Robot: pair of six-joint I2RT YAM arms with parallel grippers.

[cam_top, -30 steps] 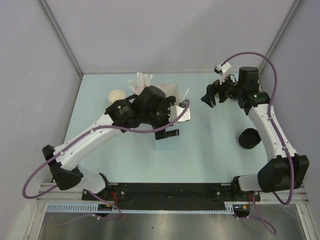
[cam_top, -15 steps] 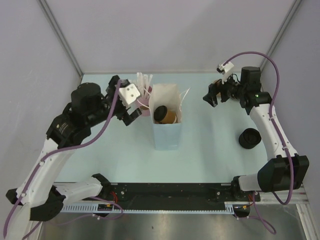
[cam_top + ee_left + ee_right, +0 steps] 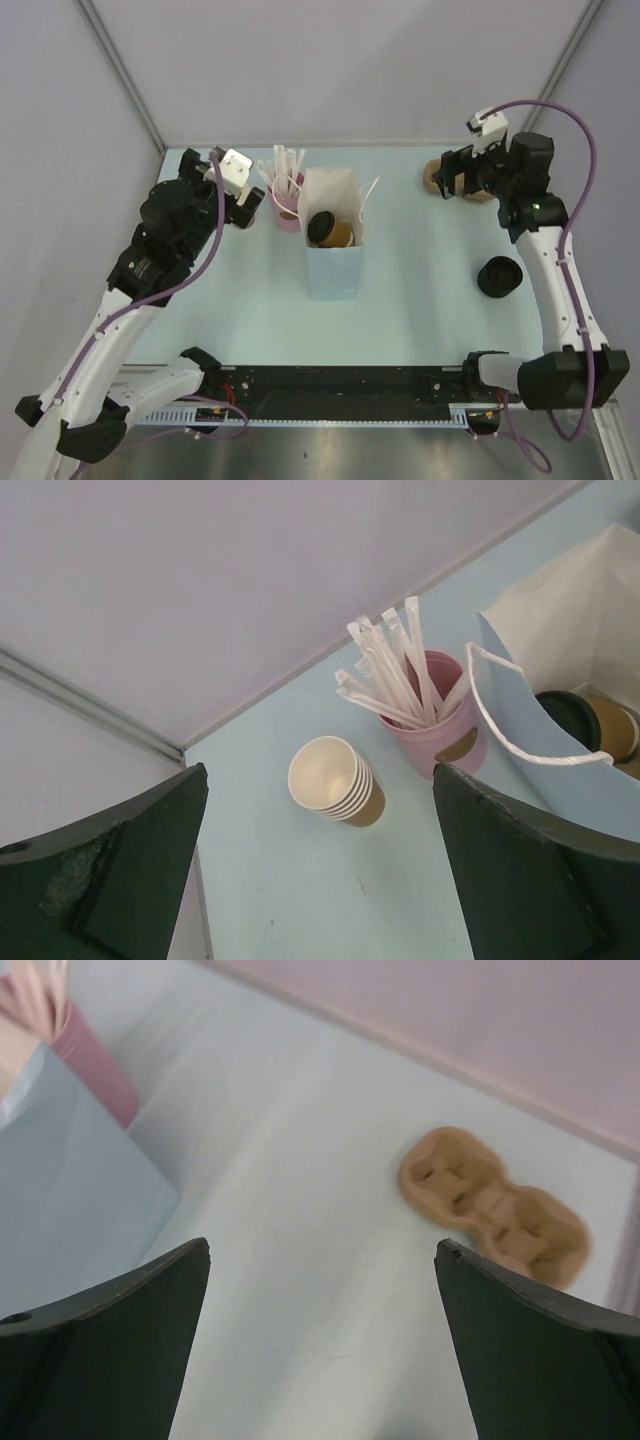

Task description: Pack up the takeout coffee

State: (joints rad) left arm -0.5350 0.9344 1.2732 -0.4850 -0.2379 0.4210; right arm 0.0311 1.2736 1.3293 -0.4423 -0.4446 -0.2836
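Inside the paper bag (image 3: 333, 272), the takeout coffee (image 3: 325, 228) sits half hidden; left claw (image 3: 247, 208) and right claw (image 3: 452, 180) spread empty.

Most of the takeout coffee (image 3: 330, 229) is hidden by the paper bag (image 3: 333, 272), which is cut off by the left wrist view's right edge. The right wrist view is blurred; the pink cup (image 3: 95, 1065) is cropped there.

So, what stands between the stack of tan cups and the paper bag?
The pink cup of white straws, clearest in the left wrist view.
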